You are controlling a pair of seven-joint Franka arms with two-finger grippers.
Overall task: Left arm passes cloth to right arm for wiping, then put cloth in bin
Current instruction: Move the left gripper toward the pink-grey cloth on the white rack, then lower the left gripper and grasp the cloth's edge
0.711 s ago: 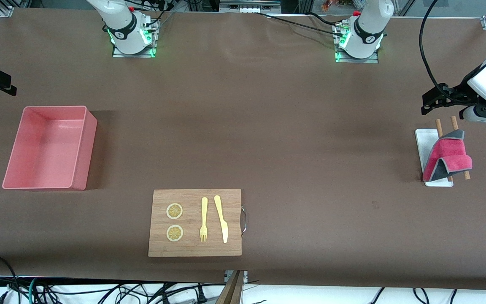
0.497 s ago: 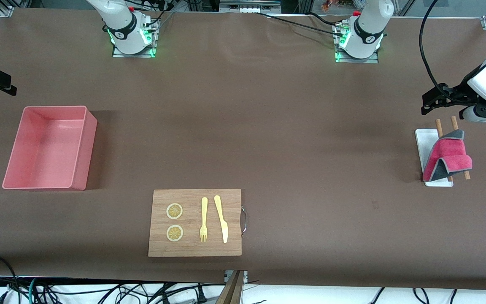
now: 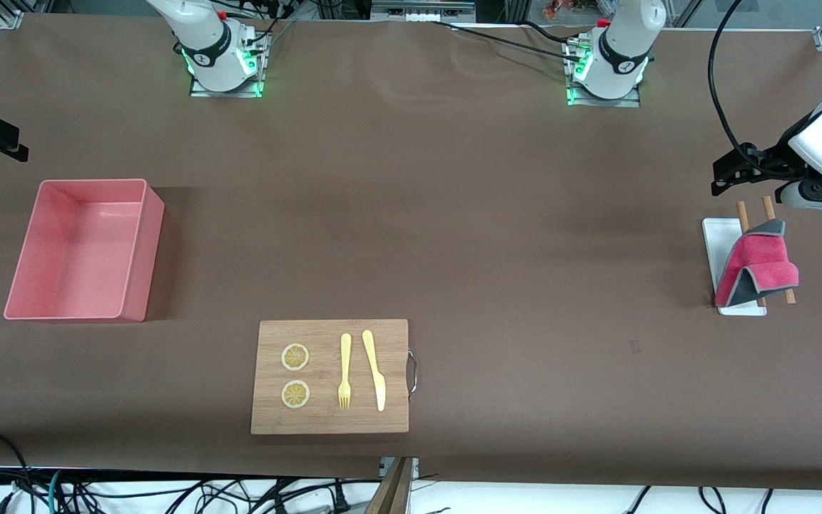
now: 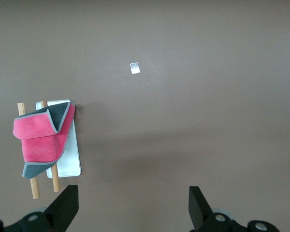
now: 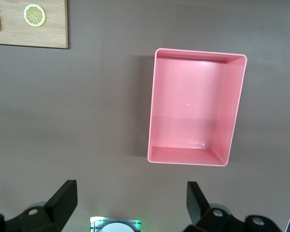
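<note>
White arms on grey base plates, green LEDs lit at the bases, black cables trailing. Black end effector fingers.

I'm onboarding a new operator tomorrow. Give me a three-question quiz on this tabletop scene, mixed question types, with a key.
1. True or false: the magenta-and-grey soft cloth lies inside the pink rectangular plastic bin.
2. Which items lie on the rectangular wooden board? A) two lemon slices, a yellow fork and a yellow knife; B) two spoons; C) the cloth.
3. Fill in: the left gripper and the right gripper both have their fingers ____.

Key:
1. False; it is draped over two wooden rods above the flat white tray.
2. A
3. open
</note>
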